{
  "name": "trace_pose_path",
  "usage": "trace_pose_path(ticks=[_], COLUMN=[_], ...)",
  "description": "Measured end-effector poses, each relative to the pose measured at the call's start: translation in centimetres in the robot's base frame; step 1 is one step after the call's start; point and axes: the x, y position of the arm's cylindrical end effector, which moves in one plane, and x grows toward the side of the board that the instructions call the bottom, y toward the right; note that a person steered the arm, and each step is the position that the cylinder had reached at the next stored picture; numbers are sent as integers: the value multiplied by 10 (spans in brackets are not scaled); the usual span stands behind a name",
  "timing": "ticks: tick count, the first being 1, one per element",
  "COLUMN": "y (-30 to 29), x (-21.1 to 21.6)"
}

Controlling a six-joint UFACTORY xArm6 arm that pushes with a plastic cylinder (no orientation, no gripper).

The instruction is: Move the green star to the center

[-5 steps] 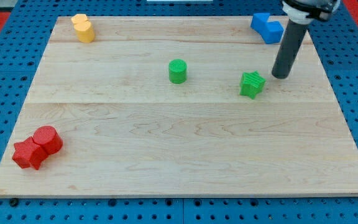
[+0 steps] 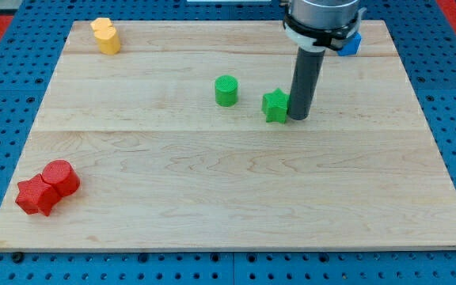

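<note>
Far off to my tip's left, near the board's bottom-left corner, two red blocks sit touching: a red star-like block and a red cylinder just up and right of it. Up toward the view's top-left, also far from my tip, two yellow blocks press together near the board's top edge; their shapes are hard to make out. Closer, to my tip's left and a little higher in the view, stands the green cylinder, apart from everything else. Just left of my tip is the green star, and my tip seems to rest against its right side; it lies right of the board's middle. I have no jaws to open or close, only a straight dark rod standing upright with its end on the wood. Behind and to the right of my rod, at the top edge, a blue block peeks out, mostly hidden by my arm.
</note>
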Motion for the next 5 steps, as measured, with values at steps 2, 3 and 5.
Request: trace_pose_path(ticks=[2,3,5], y=[-10,-21,-26], x=[0,0,16])
